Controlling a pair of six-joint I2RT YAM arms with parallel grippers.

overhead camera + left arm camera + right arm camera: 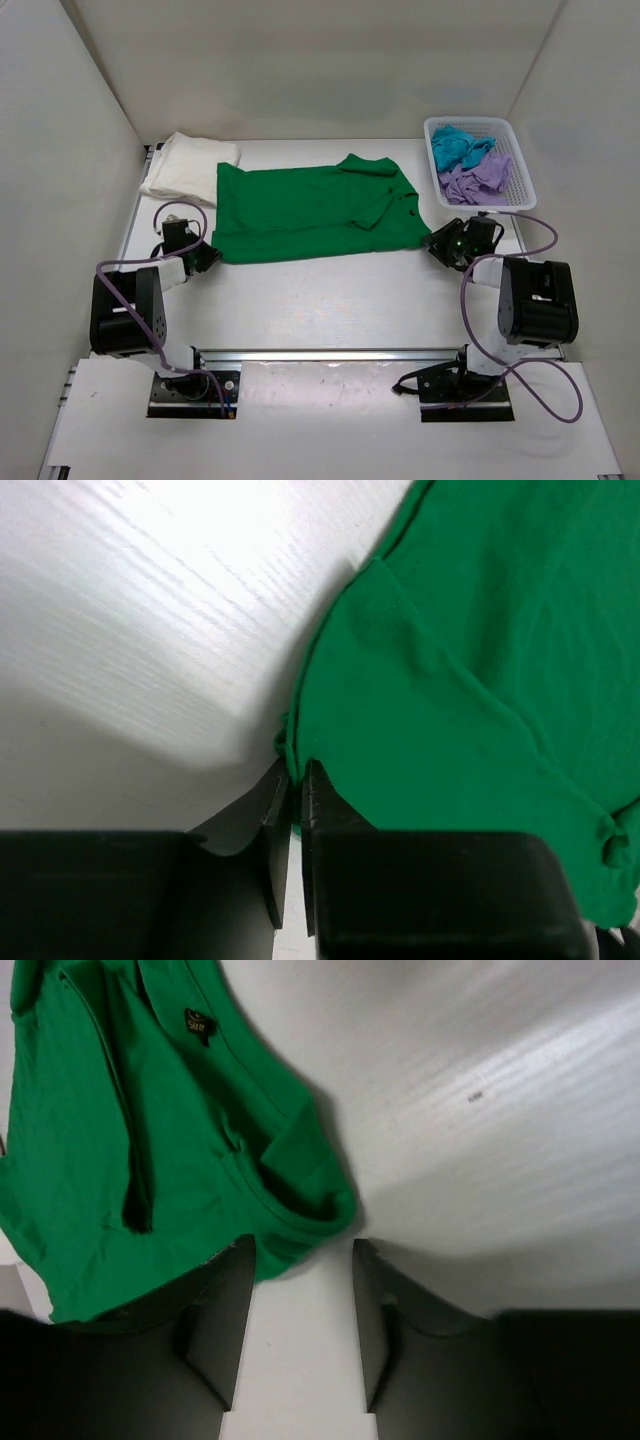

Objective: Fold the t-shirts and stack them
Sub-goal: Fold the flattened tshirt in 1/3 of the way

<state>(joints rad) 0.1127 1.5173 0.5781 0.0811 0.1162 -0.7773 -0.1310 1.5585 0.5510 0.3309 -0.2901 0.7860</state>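
Observation:
The bright green t-shirt (310, 210) lies spread flat mid-table. My left gripper (205, 255) is at its near left corner. In the left wrist view the jaws are shut on the green hem (330, 710), pinched at the fingertips (293, 777). My right gripper (441, 243) is at the shirt's near right corner. In the right wrist view it (300, 1247) is open, with the green corner (300, 1210) just ahead of the tips and against the left finger (225, 1300). The cream-white t-shirt (190, 165) lies folded at the back left. The teal t-shirt (458, 146) and the lilac t-shirt (478, 180) lie crumpled in the basket.
The white lattice basket (520, 160) stands at the back right against the right wall. White walls enclose the table on the left, back and right. A metal rail (330, 355) runs along the near edge between the arm bases.

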